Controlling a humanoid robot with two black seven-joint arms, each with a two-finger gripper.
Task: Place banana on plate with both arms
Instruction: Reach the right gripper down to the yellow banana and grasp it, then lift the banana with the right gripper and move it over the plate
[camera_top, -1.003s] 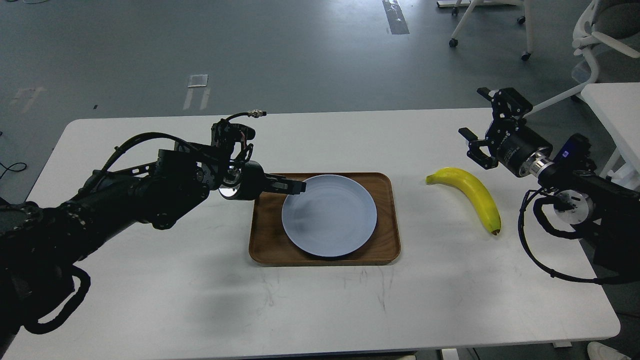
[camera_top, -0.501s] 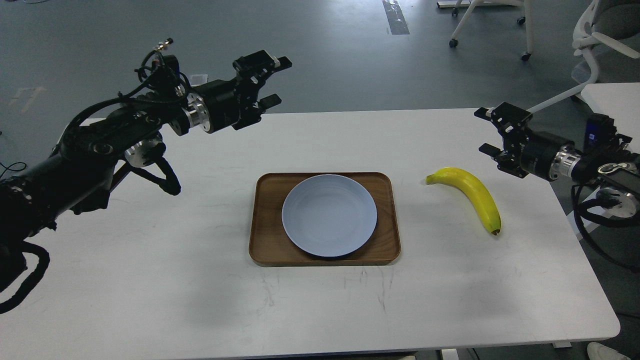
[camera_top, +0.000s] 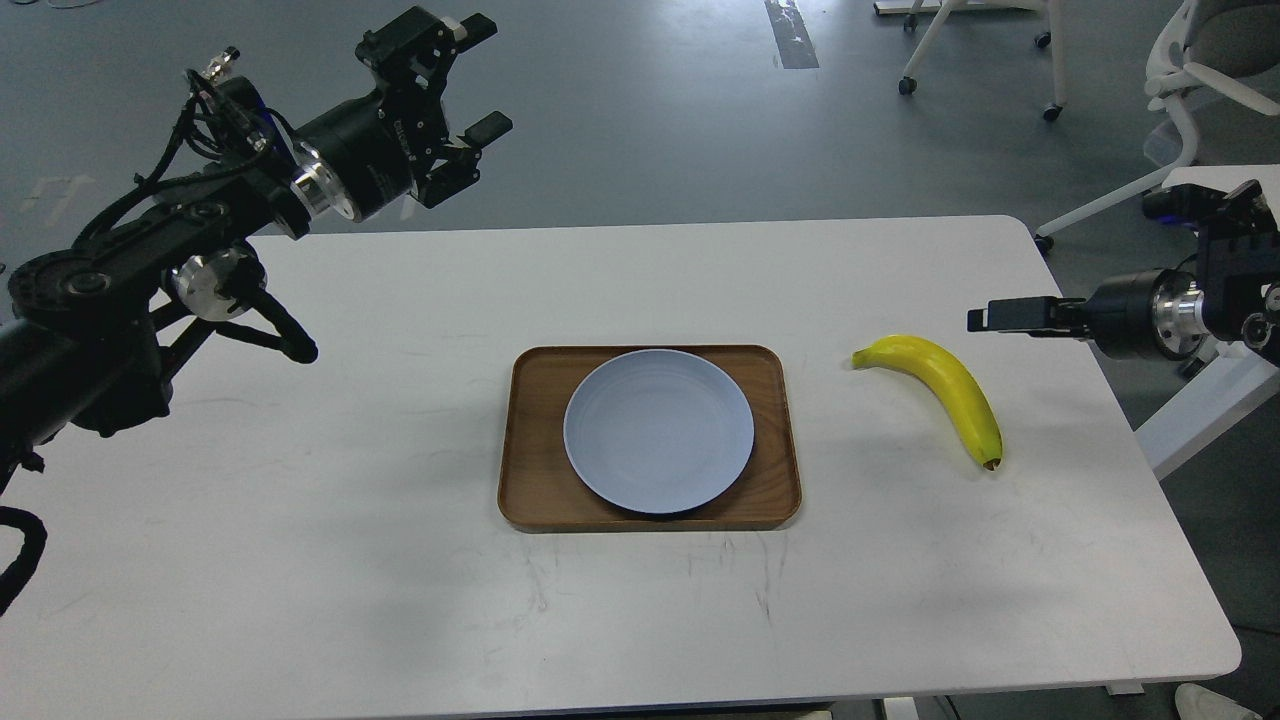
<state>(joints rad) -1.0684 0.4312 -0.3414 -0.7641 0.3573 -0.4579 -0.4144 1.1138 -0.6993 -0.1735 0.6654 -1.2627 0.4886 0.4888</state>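
Nearest, the brown tray (camera_top: 530, 490) is seen mid-table (camera_top: 300, 560), with the plate (camera_top: 658, 430) set inside it — nothing on it. Right of the tray, apart from it, the banana (camera_top: 945, 390) is laid flat on the table. Past it, the right gripper (camera_top: 1000, 316) is seen edge-on — its opening cannot be told. Farthest, the left gripper (camera_top: 480, 75) is held high with fingers spread wide.
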